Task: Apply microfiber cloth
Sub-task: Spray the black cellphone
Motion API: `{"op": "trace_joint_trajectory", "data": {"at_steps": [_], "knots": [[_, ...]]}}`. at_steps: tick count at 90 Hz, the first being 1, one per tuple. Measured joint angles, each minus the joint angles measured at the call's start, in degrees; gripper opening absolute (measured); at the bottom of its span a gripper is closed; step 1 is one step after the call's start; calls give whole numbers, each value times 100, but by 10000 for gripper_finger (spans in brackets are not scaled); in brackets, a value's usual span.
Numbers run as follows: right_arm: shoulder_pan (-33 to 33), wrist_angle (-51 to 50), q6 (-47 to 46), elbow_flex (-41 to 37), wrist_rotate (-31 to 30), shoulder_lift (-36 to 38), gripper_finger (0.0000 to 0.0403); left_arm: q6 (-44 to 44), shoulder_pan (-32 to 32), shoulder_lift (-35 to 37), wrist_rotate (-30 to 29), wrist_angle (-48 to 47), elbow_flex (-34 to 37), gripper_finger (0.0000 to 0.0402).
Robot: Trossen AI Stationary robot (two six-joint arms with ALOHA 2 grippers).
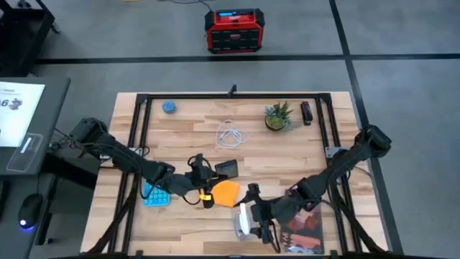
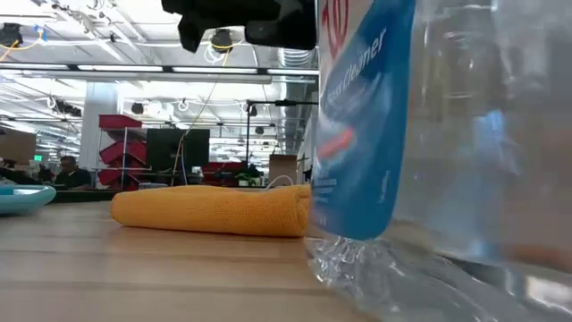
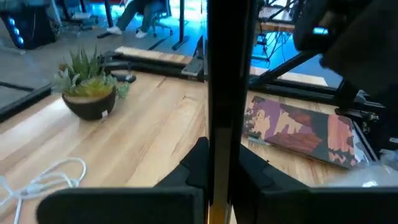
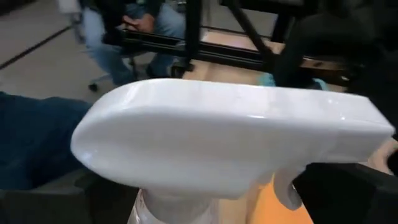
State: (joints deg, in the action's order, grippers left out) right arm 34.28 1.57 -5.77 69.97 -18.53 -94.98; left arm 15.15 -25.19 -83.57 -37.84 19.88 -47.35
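A: One microfiber cloth [image 1: 226,193] down there, orange-yellow, lying low and centre in the overhead frame on the wooden table [image 1: 287,155]. From table height it is a folded mound [image 2: 214,208] left of centre.

B: And the left gripper [image 1: 203,188] sits right at its left edge, beside the cloth. The fingers' spacing? Nearly closed, with the smartphone between them.

A: One black smartphone [image 1: 227,168] just above the cloth, one blue calculator [image 1: 155,194] to the left of that gripper.

B: Now the right gripper [image 1: 253,216], bottom centre of the overhead shot: pinching one spray bottle [image 1: 243,219]. Its wrist camera is filled by the white trigger head [image 4: 230,134].

A: The low camera gets the same bottle [image 2: 429,134] enormous on the right side, blue label, clear body.

B: Counting the rest: one dark reddish book [image 1: 305,226] lower right, one potted plant [image 1: 277,117] upper centre-right, one white cable [image 1: 231,135] coiled mid-table, one small blue ball [image 1: 169,107] upper left.

A: One red box [image 1: 233,30] on the floor at the top.
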Motion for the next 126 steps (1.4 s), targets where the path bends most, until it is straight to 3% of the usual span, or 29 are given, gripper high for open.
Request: {"op": "trace_joint_trajectory", "data": {"at_steps": [21,39,53,74,103,126], "knots": [[-70,10,-2,0,168,0,356,-209,275,0,634,55,0,15],[-50,-153,-247,0,147,0,356,-202,330,0,654,56,0,15],[73,-379,-455,2,-405,11,356,-191,327,0,660,56,0,15],[171,-399,-496,2,-548,11,339,-108,330,0,677,229,0,15],[83,-416,-449,2,-347,11,321,-561,812,0,1990,649,0,15],[81,-411,-420,4,-245,9,318,-542,1036,-14,2239,663,0,15]]}}
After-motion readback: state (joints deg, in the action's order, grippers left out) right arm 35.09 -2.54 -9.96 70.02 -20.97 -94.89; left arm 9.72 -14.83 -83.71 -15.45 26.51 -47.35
